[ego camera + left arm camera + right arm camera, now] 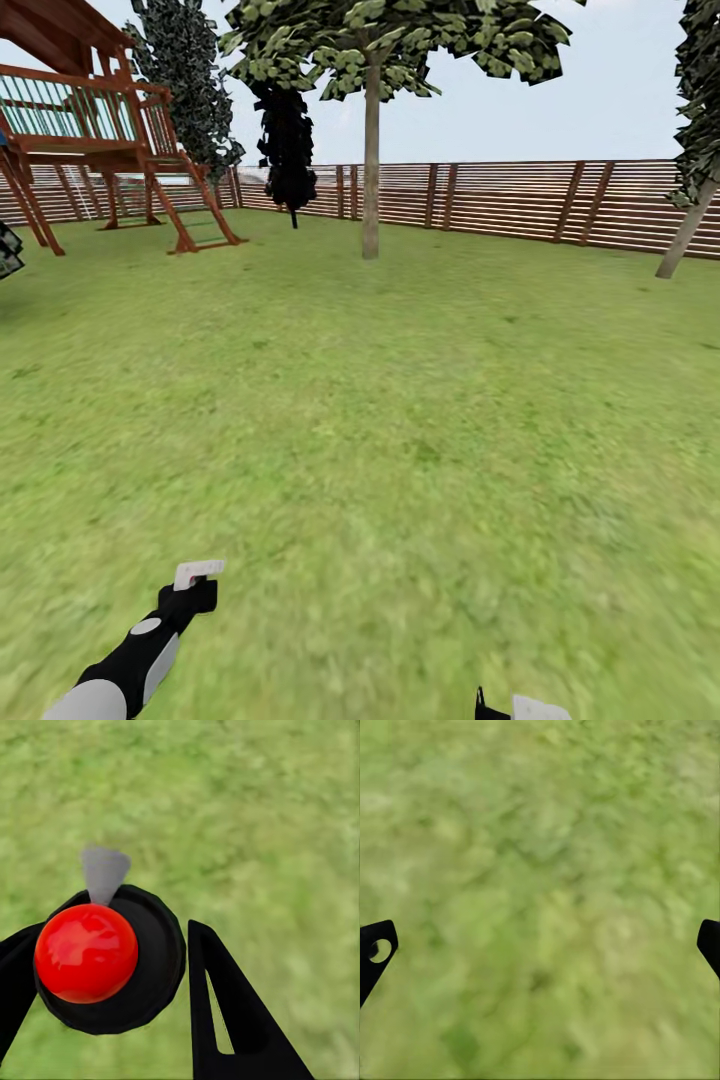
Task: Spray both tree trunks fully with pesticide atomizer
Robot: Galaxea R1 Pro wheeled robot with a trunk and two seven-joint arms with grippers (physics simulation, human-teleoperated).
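Red-topped pesticide atomizer (pixel 105 964) clamped in left gripper (pixel 112 990); right gripper (pixel 540 952) wide; no writing legible.

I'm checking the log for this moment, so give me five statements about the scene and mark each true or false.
1. The left gripper holds the atomizer. True: the fingers sit on either side of its dark body, red top showing.
2. The right gripper holds a bottle. False: its fingers are spread wide with only grass between them.
3. A tree stands ahead on the lawn, in front of the fence. True.
4. The robot is spraying a trunk at close range. False: the tree is far across the grass.
5. A wooden play tower stands at the head view's right. False: it is at the upper left.
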